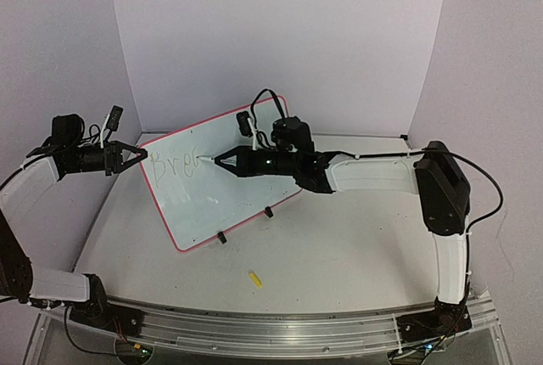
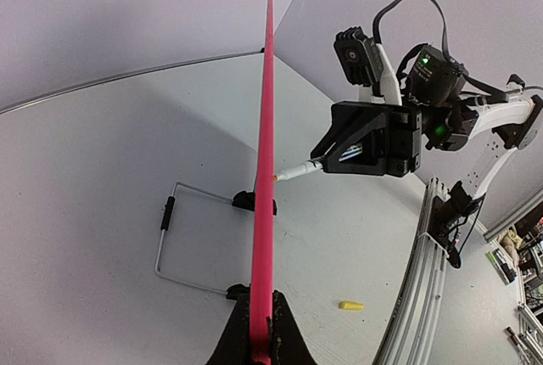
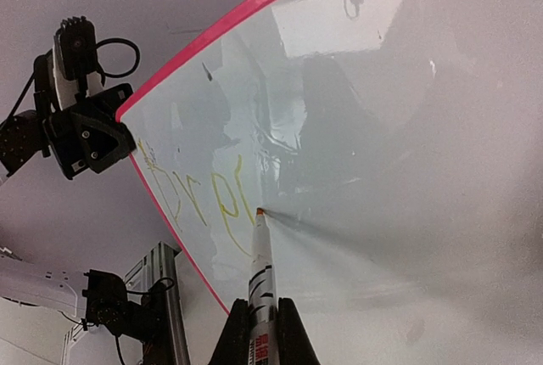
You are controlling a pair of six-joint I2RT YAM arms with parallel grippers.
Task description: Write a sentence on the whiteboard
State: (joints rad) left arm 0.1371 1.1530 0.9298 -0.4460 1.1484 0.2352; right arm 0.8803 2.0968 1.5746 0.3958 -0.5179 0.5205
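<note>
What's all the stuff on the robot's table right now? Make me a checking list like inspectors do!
Surface: pale table.
Job's things: whiteboard stands tilted on black feet, faint yellow letters on it; marker tip at the board.
Clutter: small yellow piece, maybe a cap.
Grippers: left gripper clamps the whiteboard's edge; right gripper holds the marker.
Cables: black cables loop above the right wrist.
Surroundings: pale walls, metal rail.

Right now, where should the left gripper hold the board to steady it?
Pinch the board by its thin left edge, coming from the left, one finger per face, as the left gripper does. It stands on clip feet, so only edges fit the jaws, and the marker presses nearby.
</note>
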